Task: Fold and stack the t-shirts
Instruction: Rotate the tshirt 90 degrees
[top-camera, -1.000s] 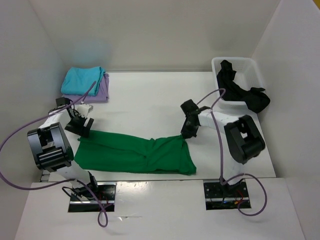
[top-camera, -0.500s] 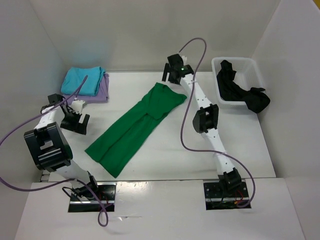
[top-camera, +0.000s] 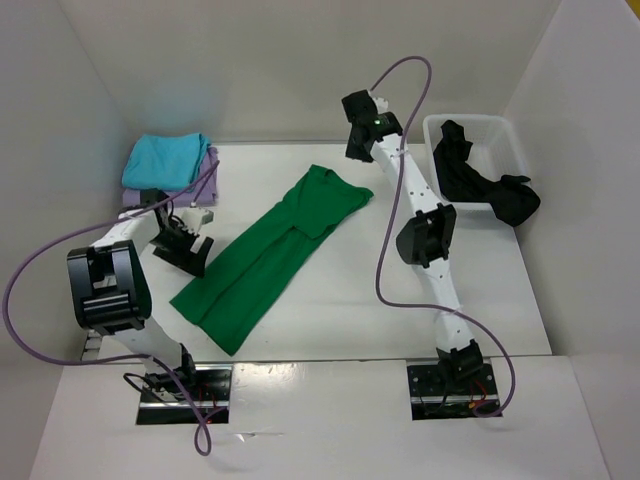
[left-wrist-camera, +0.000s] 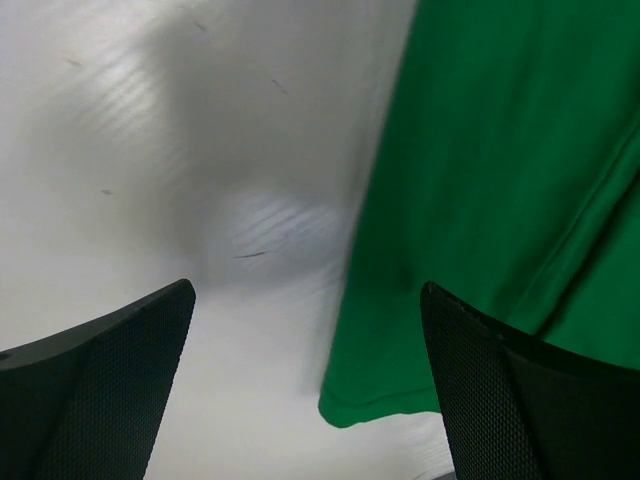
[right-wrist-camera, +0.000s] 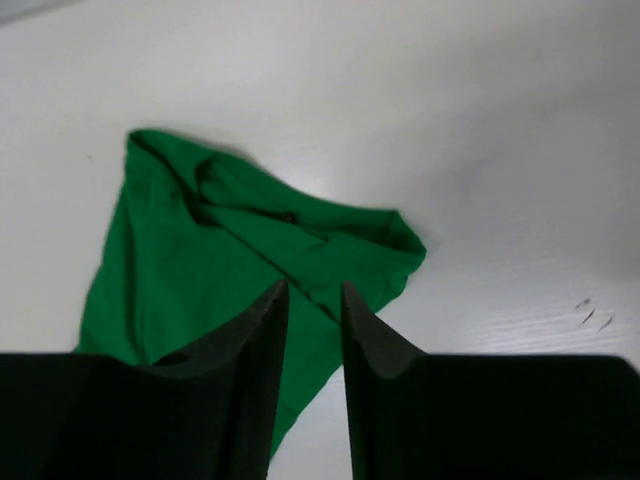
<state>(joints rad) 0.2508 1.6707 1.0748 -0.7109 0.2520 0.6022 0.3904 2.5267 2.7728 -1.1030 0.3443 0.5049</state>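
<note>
The green t-shirt (top-camera: 275, 250) lies stretched out diagonally on the table, its collar end (right-wrist-camera: 300, 225) far and its hem near. My left gripper (top-camera: 188, 248) hovers low beside the shirt's left edge, open wide, with the shirt's corner (left-wrist-camera: 385, 405) between its fingers (left-wrist-camera: 110, 370) and nothing gripped. Raised above the shirt's far end, my right gripper (top-camera: 358, 143) has its jaws a narrow gap apart (right-wrist-camera: 312, 288) and empty. A folded turquoise t-shirt (top-camera: 165, 158) rests on a folded lavender one (top-camera: 205, 185) at the back left. The black t-shirt (top-camera: 485, 185) hangs out of the bin.
A white plastic bin (top-camera: 478, 122) stands at the back right against the wall. White walls enclose the table on the left, back and right. The right arm's links (top-camera: 425, 235) stretch over the table's right half.
The right arm swung the shirt's end from near right to the far middle, let it go and lifted; its jaws have since narrowed. The left gripper moved right to the shirt's edge.
</note>
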